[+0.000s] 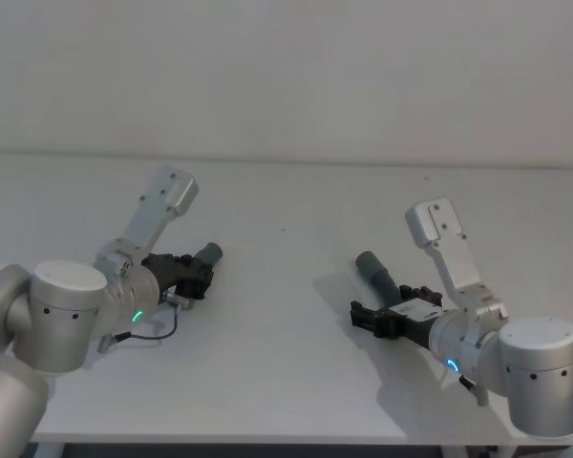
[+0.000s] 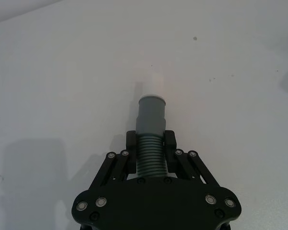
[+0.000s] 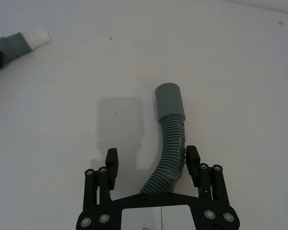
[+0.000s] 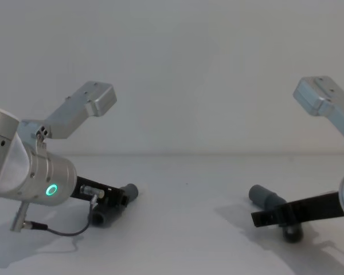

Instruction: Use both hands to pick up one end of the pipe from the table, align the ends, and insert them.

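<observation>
– Pipe: two pieces, where's each?
– Left pipe piece (image 2: pixel 151 115) is in the left gripper (image 2: pixel 150 142), on the robot's left side of the desk (image 1: pixel 286 382). Jaws are clamped on its ribbed middle. The grey cuff pokes out past the fingertips, with a pale tip beyond it.
– Off the desk or resting?
– Can't tell. Chest view has a dark cuff below the gripper, close to the desk.
– Right one?
– Right pipe piece (image 3: pixel 170 103) lies on the desk on the robot's right. It's curved, with the cuff pointing away from the right gripper (image 3: pixel 152 159).
– Gripped?
– No. Jaws are spread wide, straddling the ribbed part low over the desk. Ribs sit right against one finger (image 3: pixel 192 158), and the other finger is well apart from the hose.
– Ends close?
– Well apart, bare desk between. In head view both cuffs angle inward, away from the robot.
</observation>
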